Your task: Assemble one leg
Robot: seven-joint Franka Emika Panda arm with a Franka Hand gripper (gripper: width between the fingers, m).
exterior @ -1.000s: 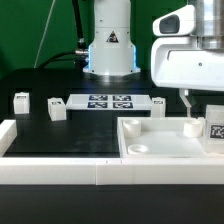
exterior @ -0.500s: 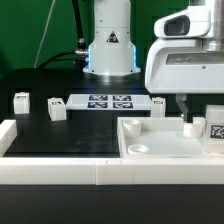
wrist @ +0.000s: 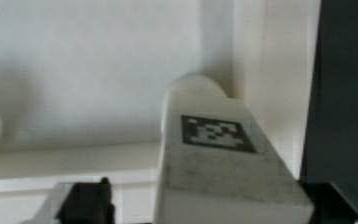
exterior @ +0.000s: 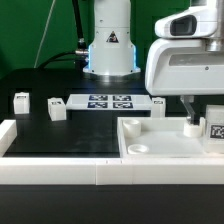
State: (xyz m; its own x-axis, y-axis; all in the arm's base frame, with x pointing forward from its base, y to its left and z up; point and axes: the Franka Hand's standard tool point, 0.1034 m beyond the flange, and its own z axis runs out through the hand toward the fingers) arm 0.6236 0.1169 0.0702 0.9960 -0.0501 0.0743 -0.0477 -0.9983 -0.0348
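Observation:
A white leg (exterior: 214, 128) with a black-and-white tag stands at the far right of the exterior view, on the large white tray-like piece (exterior: 150, 152). My gripper (exterior: 200, 118) hangs low right over it; one finger (exterior: 190, 112) shows just to the exterior view's left of the leg. In the wrist view the tagged leg (wrist: 220, 140) lies between my jaws. One dark finger (wrist: 91, 200) stands a small gap away from it, so the gripper (wrist: 211, 205) is open around the leg. The other finger is hard to make out against the dark table.
Three more legs stand on the black table: two at the exterior view's left (exterior: 21, 100) (exterior: 57, 109) and one by the marker board's end (exterior: 158, 103). The marker board (exterior: 108, 101) lies at the back centre. A white wall (exterior: 60, 170) runs along the front. The robot base (exterior: 108, 50) is behind.
The gripper has come slightly down, closer around the tagged leg; over the last half second it has barely moved. The legs and tray have not moved.

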